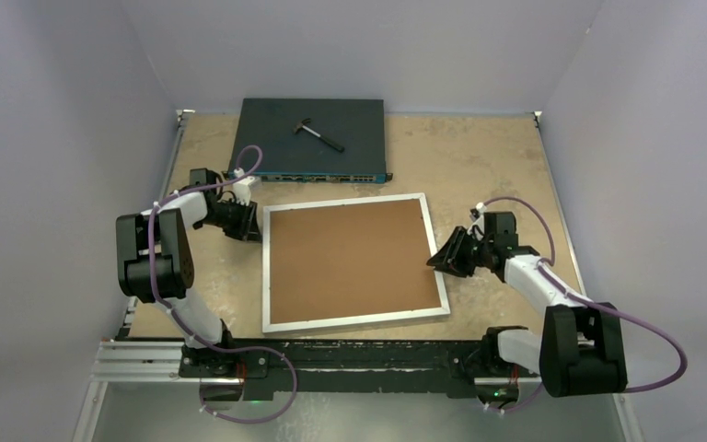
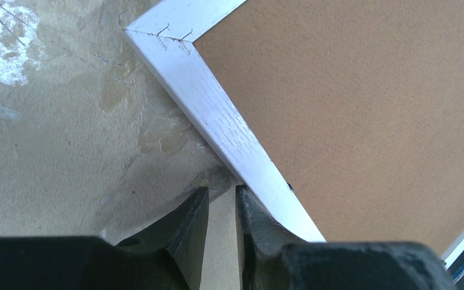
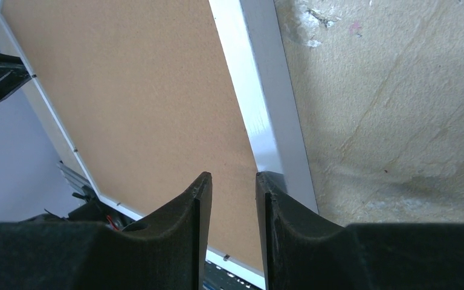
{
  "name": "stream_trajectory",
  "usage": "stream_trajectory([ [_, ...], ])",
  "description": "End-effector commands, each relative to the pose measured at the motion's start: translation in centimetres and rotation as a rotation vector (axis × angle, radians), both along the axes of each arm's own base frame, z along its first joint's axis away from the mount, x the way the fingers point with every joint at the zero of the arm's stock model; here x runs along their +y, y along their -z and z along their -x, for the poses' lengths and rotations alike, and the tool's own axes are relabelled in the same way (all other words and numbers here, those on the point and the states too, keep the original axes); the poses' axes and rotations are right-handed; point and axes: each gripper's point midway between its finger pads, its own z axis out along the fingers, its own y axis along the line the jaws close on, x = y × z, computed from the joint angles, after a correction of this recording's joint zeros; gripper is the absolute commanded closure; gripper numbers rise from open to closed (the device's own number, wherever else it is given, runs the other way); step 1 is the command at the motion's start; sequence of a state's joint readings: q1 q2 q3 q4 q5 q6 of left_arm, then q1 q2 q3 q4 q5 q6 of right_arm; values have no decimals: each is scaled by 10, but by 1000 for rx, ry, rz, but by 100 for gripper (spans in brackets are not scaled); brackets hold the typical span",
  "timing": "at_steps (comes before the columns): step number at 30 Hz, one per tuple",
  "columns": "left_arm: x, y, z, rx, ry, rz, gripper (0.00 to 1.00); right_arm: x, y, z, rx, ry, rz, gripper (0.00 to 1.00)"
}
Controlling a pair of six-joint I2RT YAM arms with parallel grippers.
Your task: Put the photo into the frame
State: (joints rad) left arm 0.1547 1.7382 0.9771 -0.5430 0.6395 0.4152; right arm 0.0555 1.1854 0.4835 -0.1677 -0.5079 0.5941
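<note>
The frame (image 1: 356,319) lies flat mid-table with its thin white border around a brown backing board (image 1: 350,260). The photo is hidden. My left gripper (image 1: 250,227) sits low at the frame's left edge near the far-left corner. In the left wrist view it (image 2: 222,190) is open a little, with bare table between the fingers, and one finger rests against the white border (image 2: 217,115). My right gripper (image 1: 437,260) is at the frame's right edge. In the right wrist view it (image 3: 234,176) stands open over the board (image 3: 139,103) and border (image 3: 260,109), holding nothing.
A dark flat network switch box (image 1: 311,138) lies at the back of the table (image 1: 488,166), just beyond the frame, with a small hammer (image 1: 318,133) on top. Grey walls close in on the left, right and back.
</note>
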Motion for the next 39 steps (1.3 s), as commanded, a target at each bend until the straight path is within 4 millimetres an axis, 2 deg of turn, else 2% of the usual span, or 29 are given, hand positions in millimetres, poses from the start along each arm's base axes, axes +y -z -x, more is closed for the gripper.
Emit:
stream_trajectory([
  [1, -7, 1, 6, 7, 31, 21, 78, 0, 22, 13, 66, -22, 64, 64],
  [18, -11, 3, 5, 8, 36, 41, 79, 8, 34, 21, 109, -62, 153, 65],
  [27, -12, 5, 5, 7, 38, 47, 79, 5, 32, 18, 105, -49, 223, 66],
  [39, -16, 4, 0, -6, 35, 75, 79, 15, 45, 30, 155, -102, 303, 66],
])
